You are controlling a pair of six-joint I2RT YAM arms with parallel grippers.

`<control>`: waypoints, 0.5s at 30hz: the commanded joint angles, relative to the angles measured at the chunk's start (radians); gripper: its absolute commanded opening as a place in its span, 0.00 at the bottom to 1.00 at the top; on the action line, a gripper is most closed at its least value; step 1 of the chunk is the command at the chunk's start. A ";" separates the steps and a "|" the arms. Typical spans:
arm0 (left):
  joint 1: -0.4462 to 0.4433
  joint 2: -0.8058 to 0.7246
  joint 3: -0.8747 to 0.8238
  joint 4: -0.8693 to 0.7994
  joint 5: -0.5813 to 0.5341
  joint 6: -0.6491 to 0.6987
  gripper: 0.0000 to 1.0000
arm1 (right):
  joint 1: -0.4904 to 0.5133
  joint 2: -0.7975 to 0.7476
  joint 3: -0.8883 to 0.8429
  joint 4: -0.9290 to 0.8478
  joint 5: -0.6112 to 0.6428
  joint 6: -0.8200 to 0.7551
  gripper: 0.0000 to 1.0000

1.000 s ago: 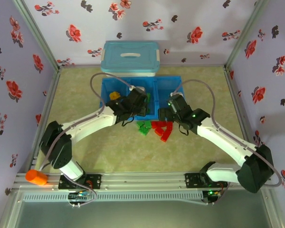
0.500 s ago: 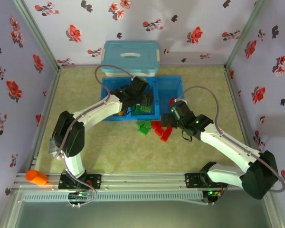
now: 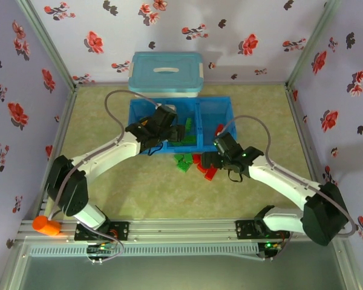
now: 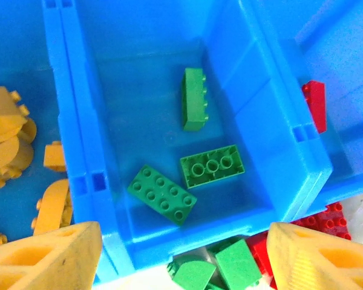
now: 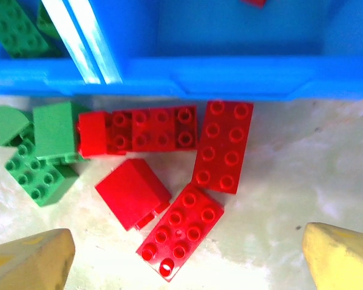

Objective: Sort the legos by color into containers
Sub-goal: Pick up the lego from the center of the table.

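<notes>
Over middle compartment [image 4: 145, 90], left claw [image 4: 184, 244] spread, empty; right claw [image 5: 186, 248] spread above red legos [image 5: 160, 128].

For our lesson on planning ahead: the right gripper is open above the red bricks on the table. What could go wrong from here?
1. The red bricks lie packed together, so the right gripper may pinch two or knock neighbours away.
2. Green bricks abut that pile; one could get dragged along.
3. The pile sits close to the tray wall, which the gripper might strike.
</notes>
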 commanded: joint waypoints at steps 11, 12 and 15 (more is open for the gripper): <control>-0.011 -0.114 -0.232 0.061 -0.025 -0.090 0.67 | 0.108 0.167 0.033 0.033 -0.055 0.008 0.85; -0.013 -0.124 -0.245 0.061 -0.026 -0.096 0.67 | 0.114 0.189 0.049 0.030 -0.055 -0.013 0.85; -0.013 -0.156 -0.283 0.063 -0.037 -0.108 0.66 | 0.119 0.249 0.103 -0.014 -0.056 -0.086 0.79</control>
